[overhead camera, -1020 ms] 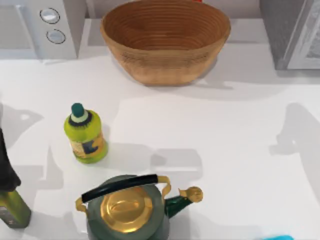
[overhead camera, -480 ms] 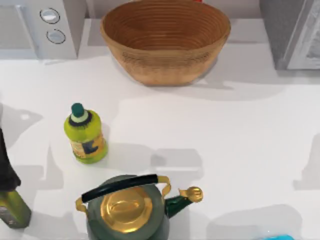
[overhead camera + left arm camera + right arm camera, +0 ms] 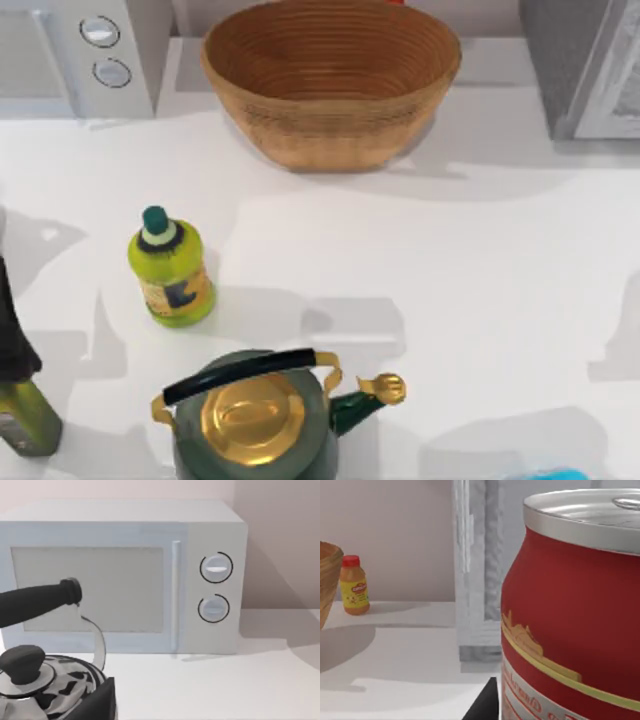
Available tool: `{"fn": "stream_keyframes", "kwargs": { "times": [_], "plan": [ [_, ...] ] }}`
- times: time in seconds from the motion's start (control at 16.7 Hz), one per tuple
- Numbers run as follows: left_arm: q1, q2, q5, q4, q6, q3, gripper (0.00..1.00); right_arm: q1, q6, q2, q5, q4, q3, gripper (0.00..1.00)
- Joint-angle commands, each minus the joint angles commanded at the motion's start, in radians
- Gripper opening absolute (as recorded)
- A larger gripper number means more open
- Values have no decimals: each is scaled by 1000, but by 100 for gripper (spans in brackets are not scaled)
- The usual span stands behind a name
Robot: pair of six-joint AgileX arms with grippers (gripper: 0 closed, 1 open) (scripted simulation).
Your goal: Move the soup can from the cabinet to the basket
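The soup can [image 3: 575, 610], red with a silvery lid and a gold line above its label, stands upright very close in the right wrist view. A dark part of my right gripper [image 3: 484, 705] shows against the can's lower side. Just behind the can stands the cabinet's pale door frame [image 3: 477, 575]. In the top view the cabinet [image 3: 585, 65] sits at the back right corner. The wicker basket [image 3: 330, 80] stands at the back middle, and its rim [image 3: 327, 585] appears in the right wrist view. A dark piece of my left gripper [image 3: 95, 705] lies beside a kettle.
A white microwave [image 3: 80, 50] with two dials is at the back left. A yellow-green bottle [image 3: 172, 268], a green kettle with a gold lid [image 3: 255, 415] and an olive bottle [image 3: 25, 415] stand at the front left. A small orange bottle [image 3: 354, 586] stands by the back wall.
The arm shadow on the table's right side has shifted from mid-right towards the front right corner. The objects on the table have not moved.
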State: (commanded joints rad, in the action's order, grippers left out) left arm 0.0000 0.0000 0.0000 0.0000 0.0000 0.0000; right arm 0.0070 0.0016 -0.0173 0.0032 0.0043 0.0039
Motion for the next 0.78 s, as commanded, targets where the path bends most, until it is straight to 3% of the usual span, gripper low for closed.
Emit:
{"fn": "stream_keyframes", "kwargs": {
  "times": [0.36,0.78],
  "plan": [
    [0,0,0,0,0,0,100,105,-5,-279,71,164,278,0],
    [0,0,0,0,0,0,100,328,-6,-1032,268,415,889,0]
  ]
}}
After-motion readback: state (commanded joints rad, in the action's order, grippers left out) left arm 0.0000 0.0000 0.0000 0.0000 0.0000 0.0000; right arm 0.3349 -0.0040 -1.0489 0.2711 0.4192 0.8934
